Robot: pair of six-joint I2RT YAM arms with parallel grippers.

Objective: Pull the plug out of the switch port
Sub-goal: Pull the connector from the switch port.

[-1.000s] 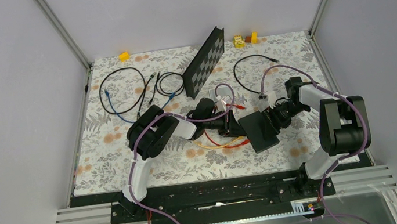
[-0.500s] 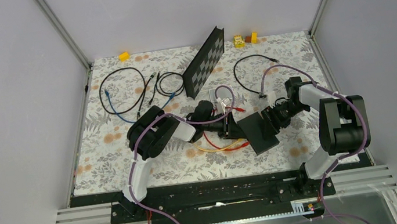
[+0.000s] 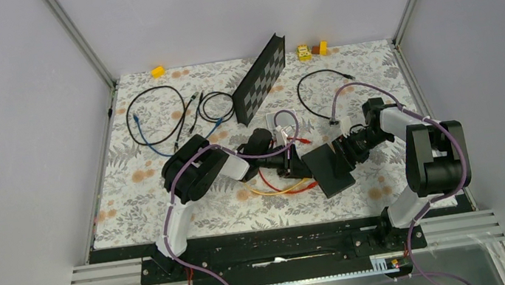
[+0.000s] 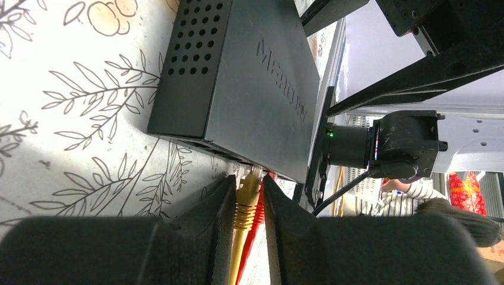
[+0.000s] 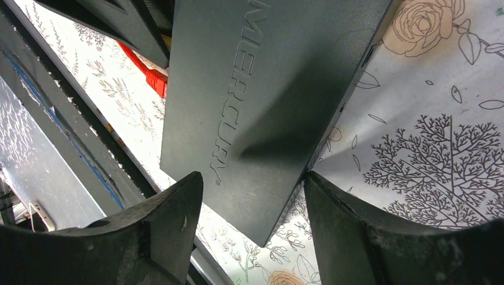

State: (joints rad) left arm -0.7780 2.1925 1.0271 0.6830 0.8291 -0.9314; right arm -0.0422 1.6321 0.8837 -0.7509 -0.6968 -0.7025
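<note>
Switch (image 4: 249, 89), matte black, with yellow plug (image 4: 246, 200)

Both arms alternate black joint housings with white links. The left arm (image 3: 194, 171) trails a lilac cable (image 3: 167, 229) that hangs in loose loops from its base at 7 o'clock. The right arm (image 3: 434, 158) has a twin cable (image 3: 361, 85) arching over its white forearm at 3 o'clock. Both bases sit on a black plate (image 3: 279, 247) at 6 o'clock. The left pincer (image 4: 248, 187) has thick, matte-black fingers (image 4: 196, 231) with smooth inner faces. The right pincer (image 5: 252, 190) has broad, rounded fingers (image 5: 160, 225), dull black and faintly scuffed. Behind it sits a black camera barrel (image 4: 356, 145) with a green light.
</note>
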